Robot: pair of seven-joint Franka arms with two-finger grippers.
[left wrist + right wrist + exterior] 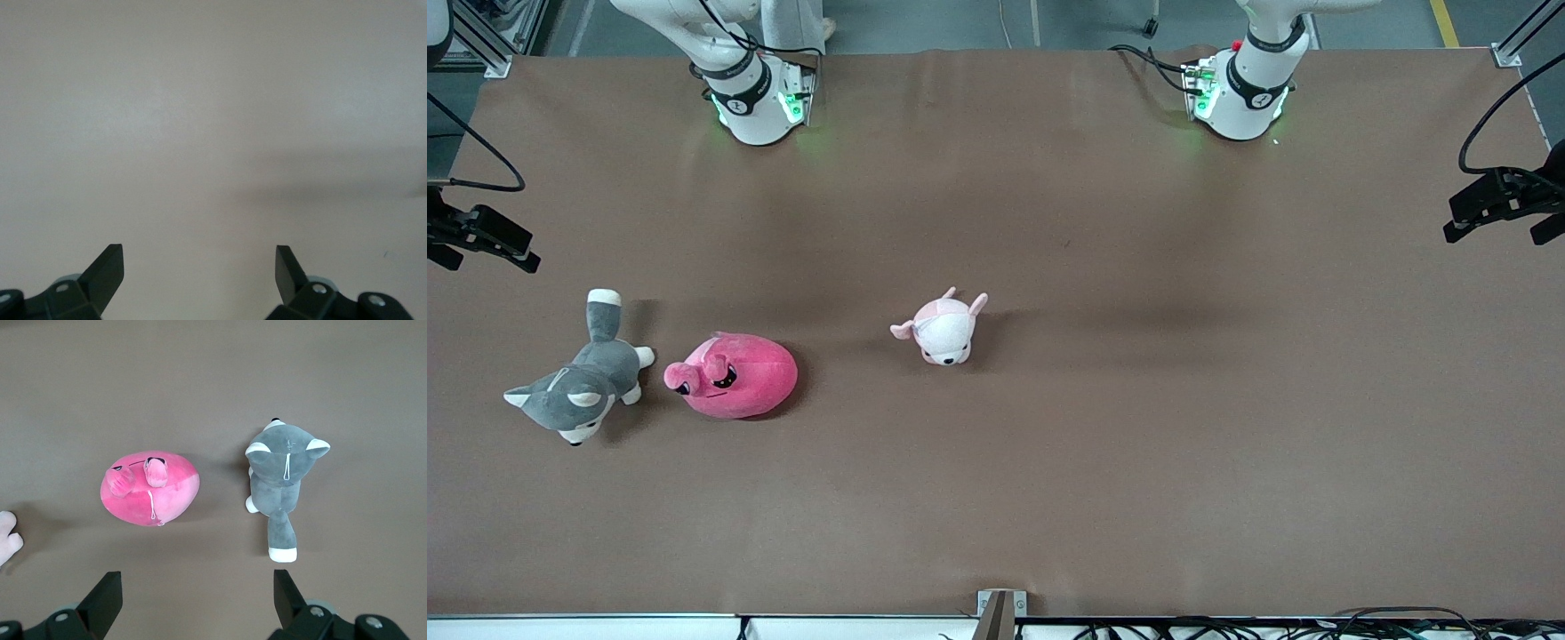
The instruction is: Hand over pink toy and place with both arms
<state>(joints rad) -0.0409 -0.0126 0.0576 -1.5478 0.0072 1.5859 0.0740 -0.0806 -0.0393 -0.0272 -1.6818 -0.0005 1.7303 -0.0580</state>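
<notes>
The pink toy (734,376), a rounded hot-pink plush with black eyes, lies on the brown table toward the right arm's end; it also shows in the right wrist view (150,487). My right gripper (198,587) is open and empty, held high over the table beside the pink toy and apart from it. My left gripper (200,260) is open and empty over bare table. In the front view the right arm's base (751,98) and the left arm's base (1240,89) show; both hands are at the edges of that view.
A grey-and-white plush husky (583,387) lies beside the pink toy, closer to the table's end, also in the right wrist view (280,473). A small pale pink-and-white plush (944,329) lies near the table's middle. My black grippers hang over both ends.
</notes>
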